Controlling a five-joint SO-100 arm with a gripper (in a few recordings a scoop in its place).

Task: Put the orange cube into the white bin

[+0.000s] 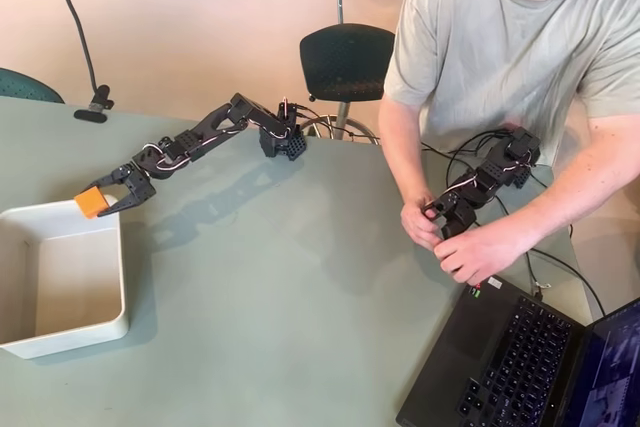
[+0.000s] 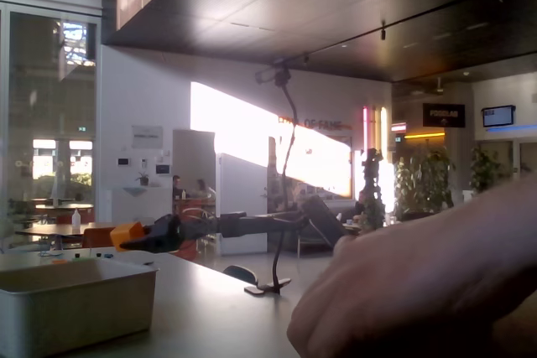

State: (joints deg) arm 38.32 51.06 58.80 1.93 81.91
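1. The gripper (image 1: pixel 103 197) is clamped on the orange cube (image 1: pixel 91 202), which is held in the air between the 2 fingers. In the overhead view it sits at the top right corner of the white bin (image 1: pixel 122 277), right over the rim.
2. In the fixed view the orange cube (image 2: pixel 127 233) hangs clear above the white bin (image 2: pixel 80 303), with open air between them, so the carry looks nearly finished.
3. Judged from the overhead view, the cube is over the rim and not the floor of the bin. Reach on toward 8 o'clock until it is over the bare white bottom.
4. Then lower a little before letting go; a drop from this height could bounce the small cube off the thick rim onto the table (image 1: pixel 290 297).
5. Spread the fingers only once the arm is steady, then lift straight up.
6. The stretched arm (image 1: pixel 195 142) has little reach left, so move slowly.
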